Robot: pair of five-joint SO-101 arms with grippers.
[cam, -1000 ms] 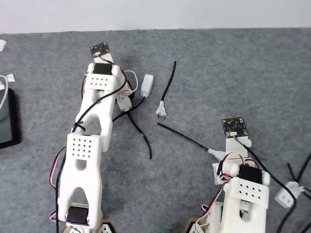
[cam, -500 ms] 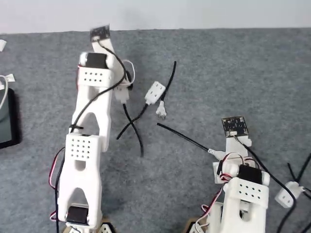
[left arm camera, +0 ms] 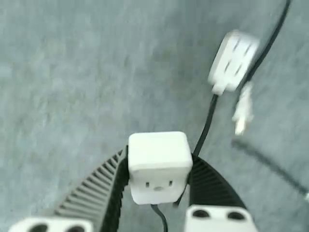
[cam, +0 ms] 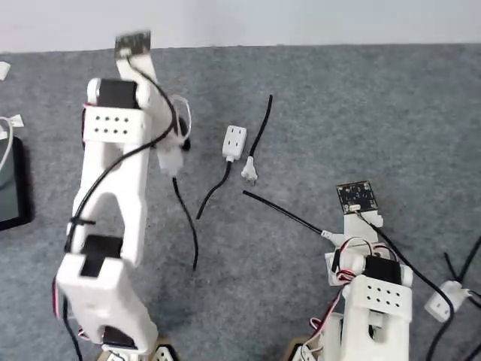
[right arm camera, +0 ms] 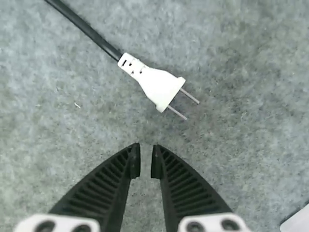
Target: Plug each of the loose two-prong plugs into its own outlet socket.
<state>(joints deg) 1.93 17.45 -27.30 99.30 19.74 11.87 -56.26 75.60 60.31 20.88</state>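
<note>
Plug (right arm camera: 157, 88) loose on desk (cam: 376, 98)
Left hand (left arm camera: 158, 159) grips a cube socket (left arm camera: 158, 166) near the flat outlet (cam: 234, 141); right hand (right arm camera: 145, 159), nearly closed and empty, hangs by the plug, farther off.

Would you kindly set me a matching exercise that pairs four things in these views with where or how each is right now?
Things:
1. white socket cube
2. multi-slot socket
3. white plug
4. right gripper

Places or states:
A. shut, holding nothing
B. on the carpet, just beyond the right gripper's tips
C. gripped by the left gripper
D. on the carpet, beside a second plug

Pairs: 1-C, 2-D, 3-B, 4-A
</note>
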